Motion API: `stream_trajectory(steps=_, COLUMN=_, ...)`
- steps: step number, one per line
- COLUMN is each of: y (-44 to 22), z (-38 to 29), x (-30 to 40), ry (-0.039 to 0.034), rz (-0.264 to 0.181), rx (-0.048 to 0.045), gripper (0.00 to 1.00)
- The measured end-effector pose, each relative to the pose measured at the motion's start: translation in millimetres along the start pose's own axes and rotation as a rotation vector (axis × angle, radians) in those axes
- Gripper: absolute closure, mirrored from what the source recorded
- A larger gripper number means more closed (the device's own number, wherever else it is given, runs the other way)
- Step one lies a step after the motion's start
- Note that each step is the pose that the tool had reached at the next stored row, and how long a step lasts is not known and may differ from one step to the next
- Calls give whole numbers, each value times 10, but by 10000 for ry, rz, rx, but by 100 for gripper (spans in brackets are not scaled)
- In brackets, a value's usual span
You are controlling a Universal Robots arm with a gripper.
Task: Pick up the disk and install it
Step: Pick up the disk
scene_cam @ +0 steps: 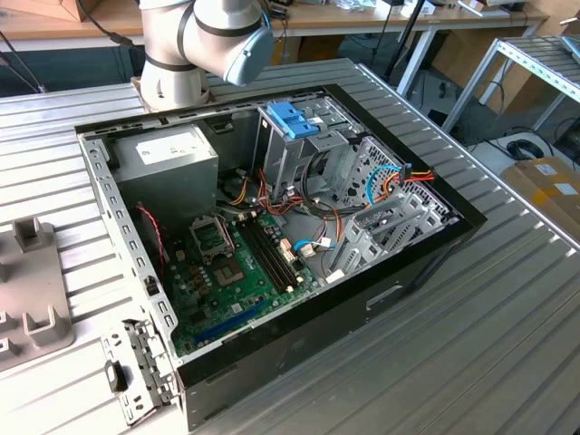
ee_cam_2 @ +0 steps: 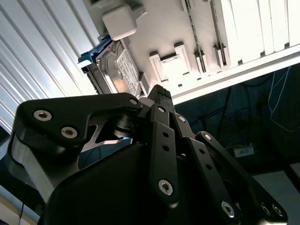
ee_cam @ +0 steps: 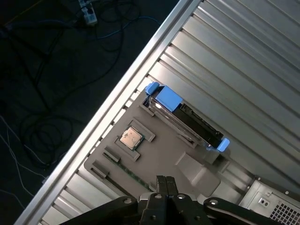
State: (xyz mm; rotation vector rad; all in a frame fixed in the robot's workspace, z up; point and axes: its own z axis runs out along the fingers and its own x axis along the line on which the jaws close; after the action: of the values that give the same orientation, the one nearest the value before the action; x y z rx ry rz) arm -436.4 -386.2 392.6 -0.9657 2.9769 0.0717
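The disk [ee_cam: 187, 119] stands on its edge in a slot of a grey fixture plate [ee_cam: 159, 154], with its light blue bracket showing at both ends. In the second wrist view its white label [ee_cam_2: 125, 70] faces the camera. My gripper [ee_cam: 165, 179] hovers over the near part of the fixture, apart from the disk, with its black fingers [ee_cam_2: 159, 92] pressed together and nothing between them. In the exterior view, part of the fixture plate [scene_cam: 27, 299] lies at the left edge and the arm's base [scene_cam: 172, 63] stands behind the open computer case [scene_cam: 426, 249].
Inside the case are a grey power supply [scene_cam: 168, 159], a green motherboard [scene_cam: 245, 263] and a drive cage with a bare blue caddy handle [scene_cam: 292, 118]. A small chip [ee_cam: 131, 137] sits on the fixture. The ribbed table's edge [ee_cam: 140, 70] runs close to the fixture, with floor cables beyond.
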Motion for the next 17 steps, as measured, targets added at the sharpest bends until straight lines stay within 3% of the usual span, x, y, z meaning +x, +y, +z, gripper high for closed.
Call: stream_trajectory(steps=17, y=0, z=0, x=0, ry=11, rz=-268, rx=-7, gripper=90)
